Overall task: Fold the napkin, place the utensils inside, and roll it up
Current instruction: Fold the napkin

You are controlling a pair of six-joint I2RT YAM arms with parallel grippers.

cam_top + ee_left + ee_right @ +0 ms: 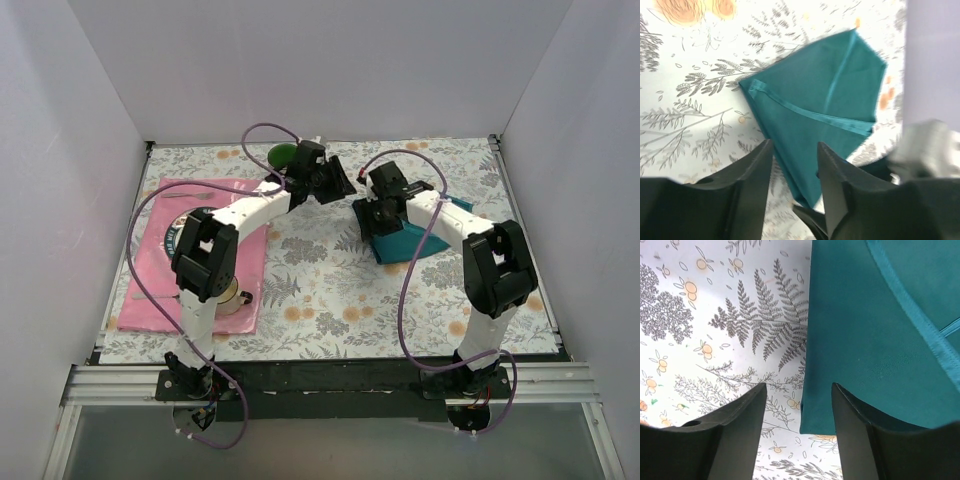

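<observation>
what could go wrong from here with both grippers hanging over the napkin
Arms clashing: the left gripper and right gripper, both open, sit close together over the napkin, so a careless move could knock them together.
Undoing the fold: the right gripper straddles the napkin's edge, and a pinch there might catch only the top layer, peeling it open or dragging the cloth across the floral tablecloth.

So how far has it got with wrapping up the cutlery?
Done: the napkin lies folded over itself, hems showing, on the floral tablecloth. In hand: nothing gripped; the left fingers and right fingers are open, close to it. Left: no utensils lie on it and it isn't rolled, so both steps remain.
</observation>
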